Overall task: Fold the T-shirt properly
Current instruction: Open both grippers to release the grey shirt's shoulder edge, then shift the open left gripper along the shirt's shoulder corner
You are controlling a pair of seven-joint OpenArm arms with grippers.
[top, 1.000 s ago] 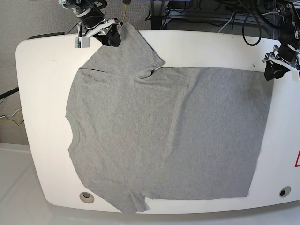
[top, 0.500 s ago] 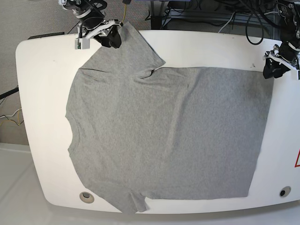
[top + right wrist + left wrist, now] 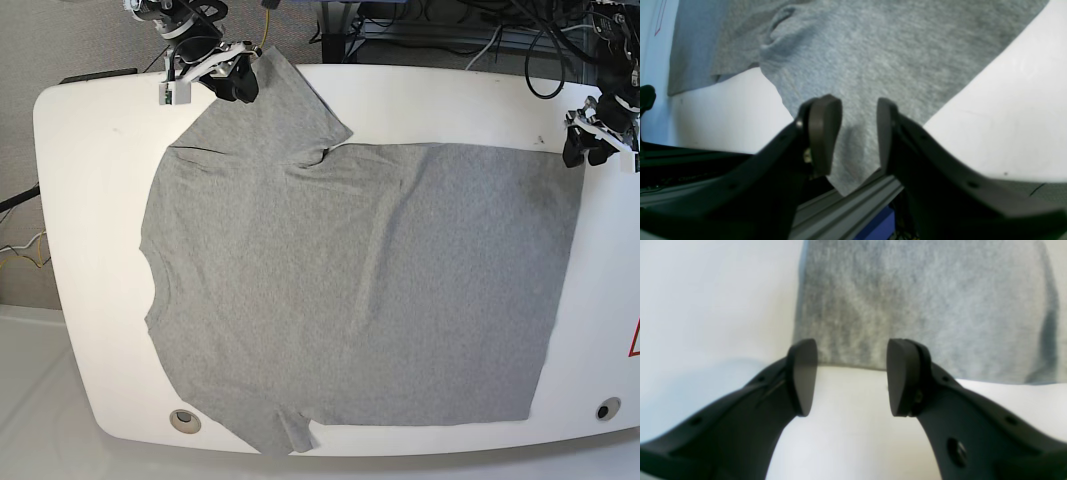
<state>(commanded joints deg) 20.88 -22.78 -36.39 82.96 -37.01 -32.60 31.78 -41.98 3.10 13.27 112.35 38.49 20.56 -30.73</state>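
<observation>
The T-shirt point(image 3: 350, 280) lies spread flat on the white table point(image 3: 90, 200), plain grey side up, collar toward the left. My right gripper point(image 3: 240, 85) hovers at the far sleeve point(image 3: 290, 100). In the right wrist view it point(image 3: 855, 133) stands open, its fingers astride the sleeve's tip point(image 3: 857, 150), which hangs at the table's edge. My left gripper point(image 3: 578, 148) sits just off the far hem corner. It point(image 3: 851, 376) is open over the shirt's edge, with the hem point(image 3: 923, 306) showing between the fingertips.
Cables and equipment crowd the space behind the table point(image 3: 450, 30). Round holes sit near the front corners point(image 3: 183, 420) point(image 3: 607, 409). A red triangle mark point(image 3: 634, 340) is at the right edge. An aluminium rail point(image 3: 857, 206) runs under the far table edge.
My left gripper has drawn back a little, up and away from the hem corner. The right gripper has hardly moved. The shirt has not moved.
</observation>
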